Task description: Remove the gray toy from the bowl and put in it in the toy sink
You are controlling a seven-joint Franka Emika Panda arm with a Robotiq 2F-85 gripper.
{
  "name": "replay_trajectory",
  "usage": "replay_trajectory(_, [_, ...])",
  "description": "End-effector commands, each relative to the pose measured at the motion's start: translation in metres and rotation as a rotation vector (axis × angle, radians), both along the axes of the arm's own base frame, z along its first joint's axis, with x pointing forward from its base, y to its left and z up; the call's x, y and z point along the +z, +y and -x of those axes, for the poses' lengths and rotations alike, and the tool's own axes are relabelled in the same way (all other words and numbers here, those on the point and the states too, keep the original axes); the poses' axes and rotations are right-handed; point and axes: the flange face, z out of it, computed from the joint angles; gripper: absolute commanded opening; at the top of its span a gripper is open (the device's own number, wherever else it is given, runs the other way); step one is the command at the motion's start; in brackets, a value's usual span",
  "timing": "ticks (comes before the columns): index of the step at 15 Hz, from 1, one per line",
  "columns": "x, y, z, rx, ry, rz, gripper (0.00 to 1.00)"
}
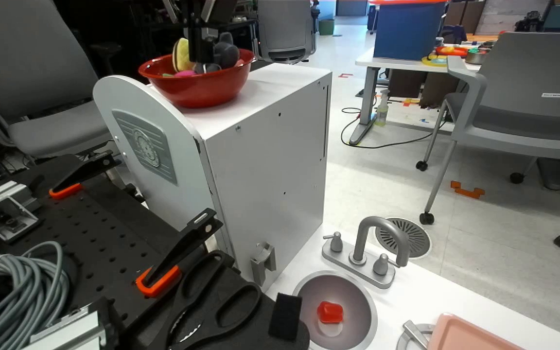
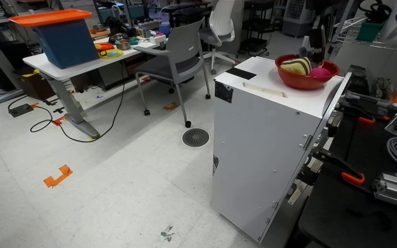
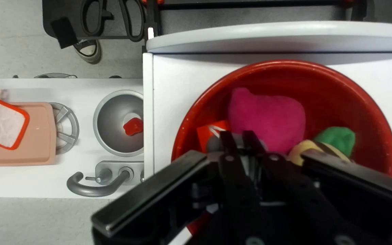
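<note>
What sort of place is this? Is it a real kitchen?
Probably a lab or workshop, not a real kitchen: there's a black table full of holes, a coil of gray cable and a small sink that looks like a toy.

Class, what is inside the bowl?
A pink toy, green toy, yellow toy, gray toy and something red-orange. Hidden: whatever lies beneath the toys, or where the end effector covers the bowl.

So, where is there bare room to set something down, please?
Free: the white cabinet top between the wide red plastic bowl and the flat black rectangle; the narrow strip of white counter between the round gray toy sink and the gray spoked ring. Crowded: at the bowl, by the magenta plush toy, lumpy gray toy and jaws.
</note>
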Motion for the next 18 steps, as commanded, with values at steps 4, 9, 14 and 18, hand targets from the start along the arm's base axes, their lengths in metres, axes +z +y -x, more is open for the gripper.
replay_trajectory(4, [0.016,0.001,-0.001,-0.01,-0.025,0.011,0.03])
replay_trajectory(9, [0.051,-0.005,0.009,-0.046,-0.103,0.023,0.03])
replay_trajectory(14, [0.085,-0.033,0.023,-0.164,-0.184,0.037,0.03])
replay_trajectory(18, [0.097,-0.08,0.037,-0.292,-0.197,0.038,0.03])
